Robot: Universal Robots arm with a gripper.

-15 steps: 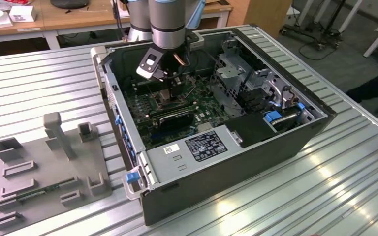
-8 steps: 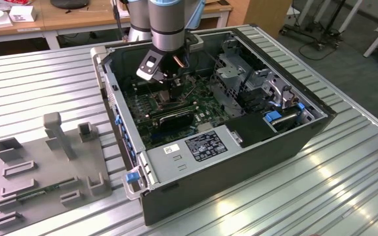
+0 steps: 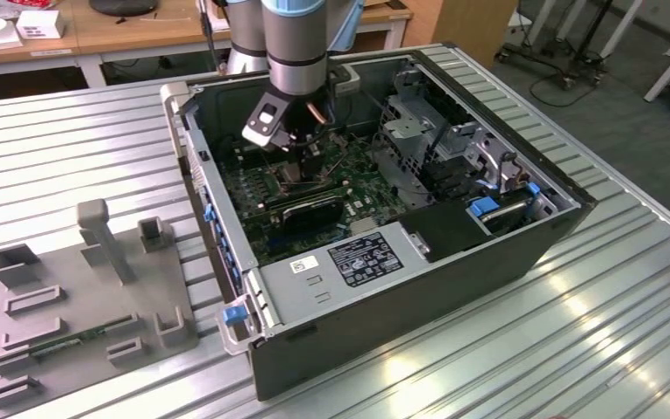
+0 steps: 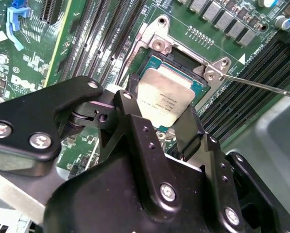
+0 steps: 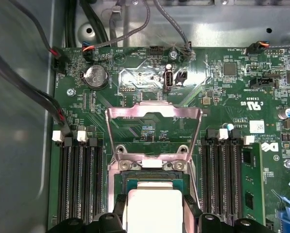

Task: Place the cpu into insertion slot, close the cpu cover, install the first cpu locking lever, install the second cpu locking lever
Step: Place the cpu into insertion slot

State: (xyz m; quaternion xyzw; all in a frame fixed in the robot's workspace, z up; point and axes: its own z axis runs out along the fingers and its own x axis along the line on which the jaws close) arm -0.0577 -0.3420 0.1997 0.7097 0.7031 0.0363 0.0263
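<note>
My gripper (image 3: 299, 163) reaches down into the open computer case, over the green circuit board. In both wrist views its black fingers (image 4: 189, 127) stand on two opposite sides of the cpu (image 4: 165, 97), shut on it. The cpu (image 5: 154, 205) shows its tan-silver face and sits within the rim of the insertion slot (image 4: 157, 45). Whether it rests fully in the slot I cannot tell. The cpu cover (image 5: 154, 113) stands swung up and open beyond the insertion slot (image 5: 152, 175). A thin wire locking lever (image 4: 261, 83) juts out from the slot's corner.
Long black memory slots (image 5: 79, 179) flank the socket on both sides. Cables (image 5: 47, 104) run along the case wall. The case (image 3: 428, 262) lies on a ribbed metal table, with a grey fixture tray (image 3: 91, 297) on the exterior view's left.
</note>
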